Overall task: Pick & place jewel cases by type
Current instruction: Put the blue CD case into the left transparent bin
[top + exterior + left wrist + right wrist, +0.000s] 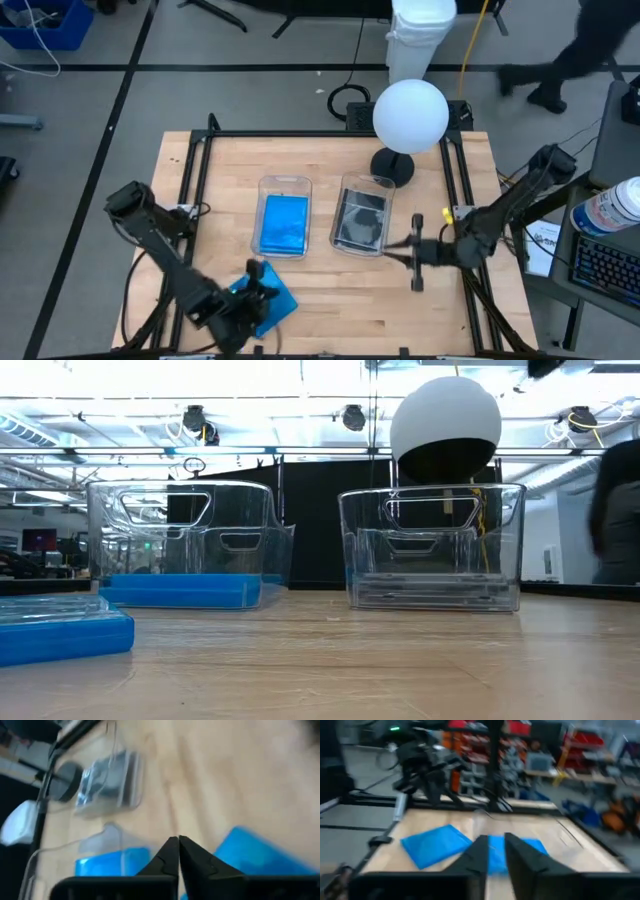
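**Me:** Jewel cases are mostly sorted, I judge — blue ones lie in the left bin at the frame's centre, and clear grey ones with discs sit in the right bin beside it. One blue case is loose on the table, low in the overhead frame, left of centre.

**Partner:** And your grippers?

**Me:** My left gripper sits over that loose blue case with its fingers pinched together; in its wrist picture the tips meet with nothing between them, so it holds nothing. My right gripper hovers just right of the grey-case bin, fingers nearly together with a slim gap showing, empty too.

**Partner:** So what remains?

**Me:** As far as I see, that one blue case has to go into the left bin — I spot no other loose case.

**Partner:** Do the views disagree anywhere?

**Me:** They add to each other. The table-level picture shows the blue stack and the grey stack edge-on, several cases deep, which overhead hides. Of my grippers it shows just a bit of the right one, though; only the overhead picture places both arms.
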